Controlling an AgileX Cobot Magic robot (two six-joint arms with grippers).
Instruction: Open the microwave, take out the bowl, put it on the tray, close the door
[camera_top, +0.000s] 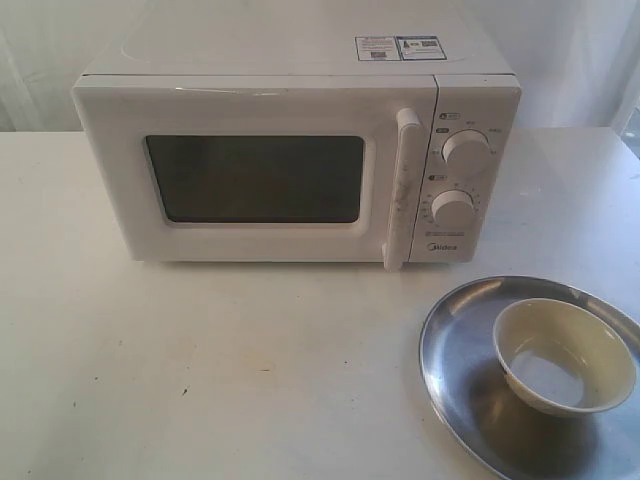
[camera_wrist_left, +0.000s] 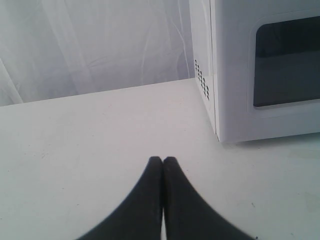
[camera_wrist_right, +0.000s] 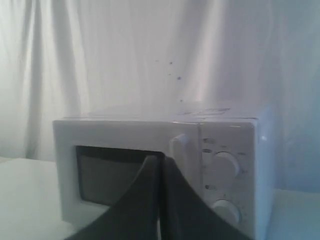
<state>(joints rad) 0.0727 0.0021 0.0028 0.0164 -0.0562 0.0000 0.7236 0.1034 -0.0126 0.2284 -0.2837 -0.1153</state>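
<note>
The white microwave (camera_top: 300, 150) stands at the back of the table, its door (camera_top: 255, 180) flush with the front and the bar handle (camera_top: 400, 190) beside the two knobs. On the silver tray (camera_top: 460, 360) at the front right sits the cream bowl (camera_top: 565, 355), upright and empty. Neither arm shows in the exterior view. My left gripper (camera_wrist_left: 162, 160) is shut and empty, low over bare table off the microwave's (camera_wrist_left: 260, 70) side. My right gripper (camera_wrist_right: 161, 160) is shut and empty, held away from the microwave (camera_wrist_right: 165, 170), facing its door (camera_wrist_right: 120, 175).
A white curtain (camera_wrist_left: 95, 45) hangs behind the white table (camera_top: 200, 370). The tray reaches past the exterior view's right and bottom edges.
</note>
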